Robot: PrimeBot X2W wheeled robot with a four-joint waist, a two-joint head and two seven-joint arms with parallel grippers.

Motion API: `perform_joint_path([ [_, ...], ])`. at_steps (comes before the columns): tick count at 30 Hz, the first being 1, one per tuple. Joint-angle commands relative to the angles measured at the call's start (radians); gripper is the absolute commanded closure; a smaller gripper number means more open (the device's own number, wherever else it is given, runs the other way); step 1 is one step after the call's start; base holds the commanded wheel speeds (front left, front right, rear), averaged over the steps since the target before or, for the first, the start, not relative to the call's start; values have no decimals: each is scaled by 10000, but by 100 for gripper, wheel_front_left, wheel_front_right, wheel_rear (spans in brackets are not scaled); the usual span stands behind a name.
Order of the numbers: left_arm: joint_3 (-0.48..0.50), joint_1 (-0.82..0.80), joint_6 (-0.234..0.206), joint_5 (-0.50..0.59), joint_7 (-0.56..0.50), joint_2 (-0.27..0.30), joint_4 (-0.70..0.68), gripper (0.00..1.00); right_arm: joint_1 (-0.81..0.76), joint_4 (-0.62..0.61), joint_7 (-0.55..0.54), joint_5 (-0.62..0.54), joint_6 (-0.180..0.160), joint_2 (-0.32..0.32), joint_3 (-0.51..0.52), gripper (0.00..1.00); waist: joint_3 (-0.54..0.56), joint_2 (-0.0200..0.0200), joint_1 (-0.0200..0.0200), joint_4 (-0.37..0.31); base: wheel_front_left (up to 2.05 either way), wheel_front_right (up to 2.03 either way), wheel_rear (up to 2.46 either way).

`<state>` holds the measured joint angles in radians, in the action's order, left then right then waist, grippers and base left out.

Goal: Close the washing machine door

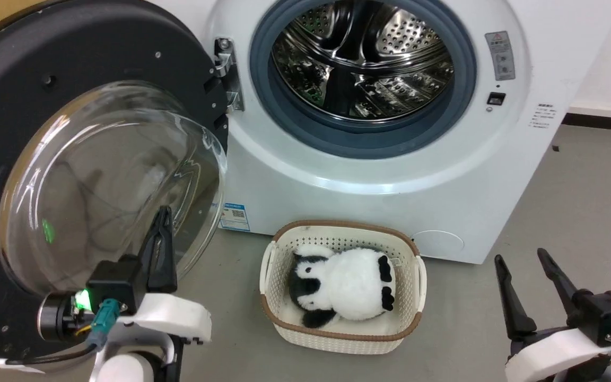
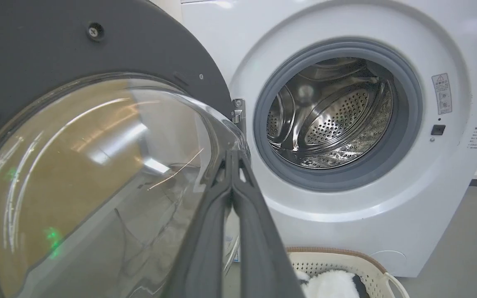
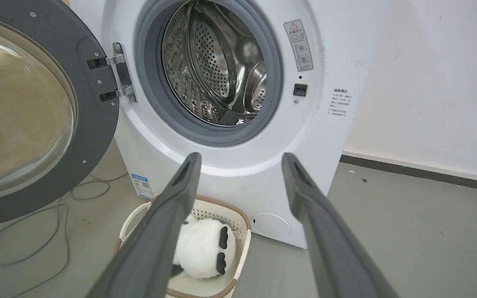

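The washing machine door (image 1: pixel 29 132) (image 2: pixel 35 49) (image 3: pixel 93 120) stands wide open at the left, a black disc with a bulging clear glass bowl (image 1: pixel 109 185), hinged to the white washing machine (image 1: pixel 390 175) (image 2: pixel 387 215) (image 3: pixel 230 165). The steel drum (image 1: pixel 364 58) looks bare inside. My left gripper (image 1: pixel 163 212) (image 2: pixel 232 155) is shut, its fingertips right against the inner side of the glass bowl; whether they touch it I cannot tell. My right gripper (image 1: pixel 520 257) (image 3: pixel 240 155) hangs open over the floor at the lower right, apart from everything.
A cream basket (image 1: pixel 409 313) (image 3: pixel 238 219) holding a black-and-white plush toy (image 1: pixel 345 284) (image 3: pixel 203 246) sits on the grey floor just before the machine. A cable (image 3: pixel 23 248) lies on the floor under the door. A white wall (image 3: pixel 429 82) runs to the right.
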<state>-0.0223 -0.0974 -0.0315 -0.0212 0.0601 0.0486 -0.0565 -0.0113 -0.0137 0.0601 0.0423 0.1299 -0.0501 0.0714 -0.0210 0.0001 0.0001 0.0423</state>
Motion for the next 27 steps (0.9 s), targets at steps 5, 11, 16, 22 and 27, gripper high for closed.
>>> perform_joint_path([
  [5, 51, -485, 82, -176, 183, 7, -379, 100, 234, -128, 183, 150, 2, 0, 196, 0, -107, -1, -1, 399, 0, 0, 0],
  [11, 209, -783, 84, -419, 309, 7, -689, 100, 332, -191, 309, 185, 3, 0, 354, 0, -194, -1, -1, 906, 0, 0, 0],
  [16, 442, -965, 73, -566, 413, 7, -888, 100, 392, -252, 413, 208, 3, 0, 471, 0, -244, -1, -1, 1397, 0, 0, 0],
  [22, 702, -1078, 42, -677, 517, 7, -1075, 100, 453, -308, 517, 211, 3, 0, 549, 0, -326, -1, -1, 1865, 0, 0, 0],
  [27, 1068, -1070, -40, -768, 622, 8, -1350, 100, 650, -312, 622, 171, 4, 0, 424, 0, -511, -1, -1, 2151, 0, 0, 0],
])
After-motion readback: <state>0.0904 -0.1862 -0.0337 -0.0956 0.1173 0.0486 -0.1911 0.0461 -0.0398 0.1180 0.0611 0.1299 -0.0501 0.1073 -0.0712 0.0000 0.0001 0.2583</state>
